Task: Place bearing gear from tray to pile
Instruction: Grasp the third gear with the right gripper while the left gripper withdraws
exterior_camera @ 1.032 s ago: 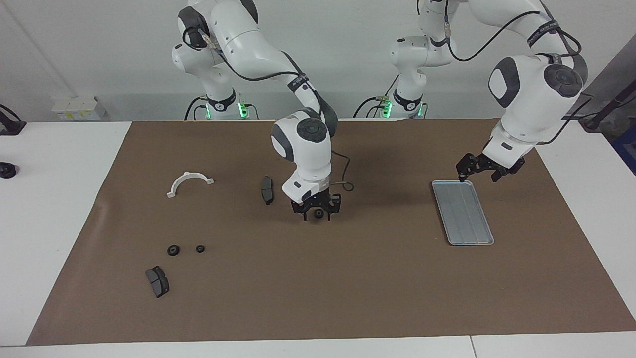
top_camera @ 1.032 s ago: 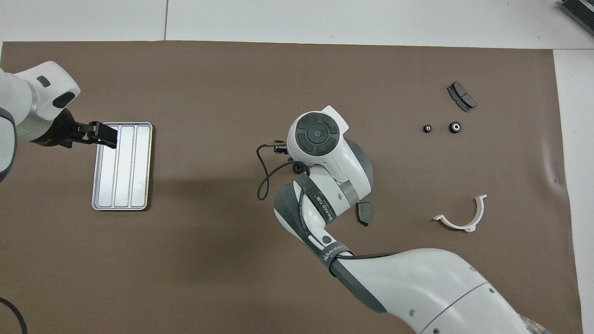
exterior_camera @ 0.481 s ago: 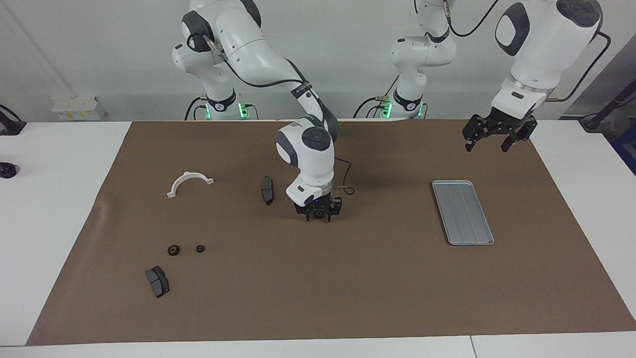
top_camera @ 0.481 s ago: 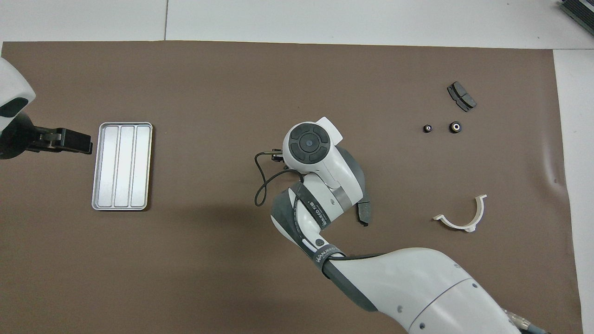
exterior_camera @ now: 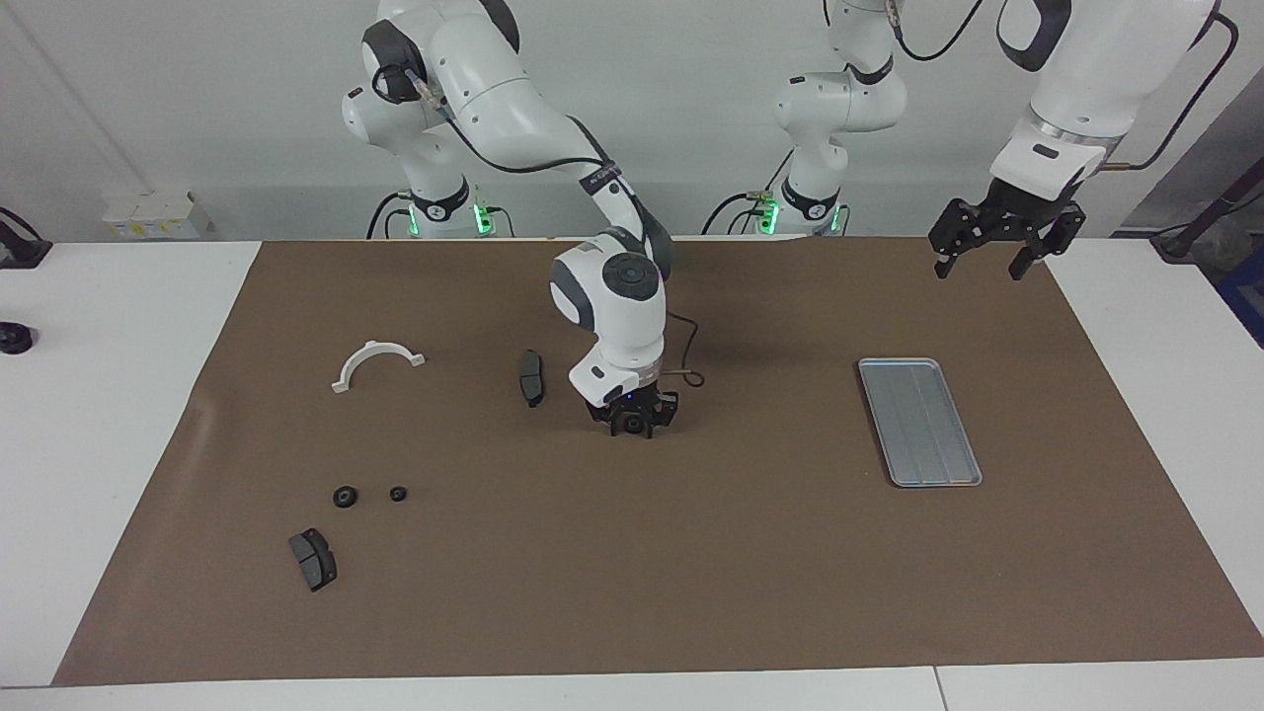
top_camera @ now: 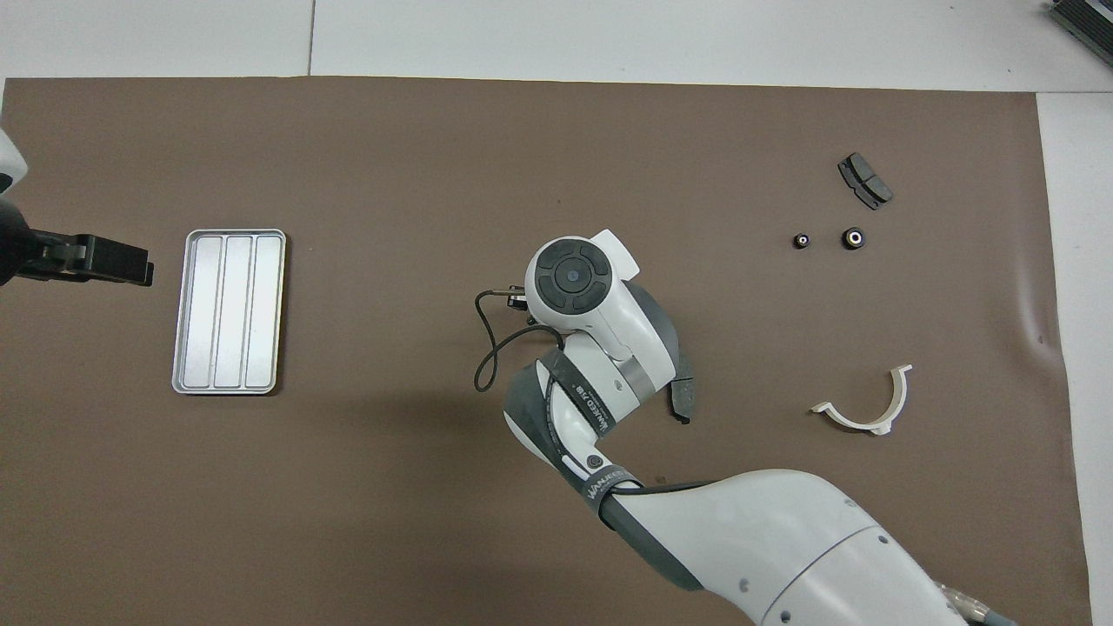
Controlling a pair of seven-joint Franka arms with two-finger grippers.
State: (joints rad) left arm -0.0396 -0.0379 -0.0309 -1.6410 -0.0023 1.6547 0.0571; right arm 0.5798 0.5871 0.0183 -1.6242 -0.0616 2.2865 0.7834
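Broadly, a brown mat [exterior_camera: 691, 573] covers most of the white table [exterior_camera: 109, 395], and everything below is placed against the tray [exterior_camera: 920, 422], the grooved silver-grey one lying on the mat toward the left arm's end of the table. Nothing lies in the tray.

Biggest of the movers, the right arm [top_camera: 739, 539] reaches out to the middle of the mat, well apart from the tray. Its right gripper [exterior_camera: 632, 423] is down at the mat surface around a small black bearing gear [exterior_camera: 630, 425]; whether the fingers have pinched the gear or stand just clear of it cannot be told. From overhead the wrist hides both gripper and gear.

Next in size, the left arm [exterior_camera: 1076, 89] is lifted high, and the left gripper [exterior_camera: 997, 242] hangs in the air near the edge of the mat at the left arm's end of the table, above and to one side of the tray, its fingers spread wide and holding nothing.

Smaller things lie well apart from the tray, toward the right arm's end of the table: a white curved bracket [exterior_camera: 375, 363], a dark brake pad [exterior_camera: 531, 377] just beside the right gripper, a second brake pad [exterior_camera: 313, 559], and the pile [exterior_camera: 368, 495], two small black gears sitting near each other and close to that second pad.
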